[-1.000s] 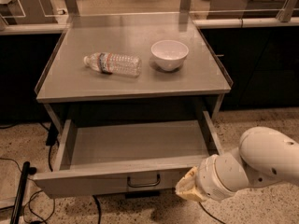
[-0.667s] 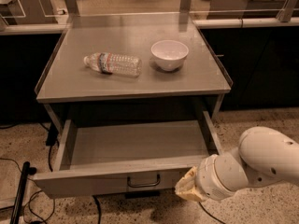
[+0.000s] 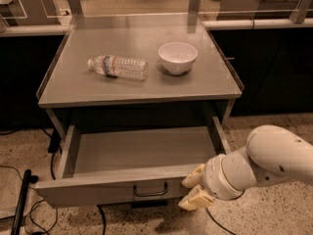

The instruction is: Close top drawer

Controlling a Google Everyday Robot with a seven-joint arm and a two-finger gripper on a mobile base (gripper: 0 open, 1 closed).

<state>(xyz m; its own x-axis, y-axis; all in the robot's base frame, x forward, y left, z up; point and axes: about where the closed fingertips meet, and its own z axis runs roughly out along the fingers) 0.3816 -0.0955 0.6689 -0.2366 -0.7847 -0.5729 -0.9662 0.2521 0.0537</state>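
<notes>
The drawer hasn't budged: still fully out, claw still at its front's right end, fingers spread, empty. The push hasn't begun.

You have moved only a little in this last second. Your gripper has slid a tiny bit to the left and a tiny bit up in the camera view. It now sits right at the right end of the tall flat front of the wide grey metal top drawer, though it is not clear whether it touches that front. The big white round arm behind the gripper has come up and to the left a little too, toward the drawer's right side.
</notes>
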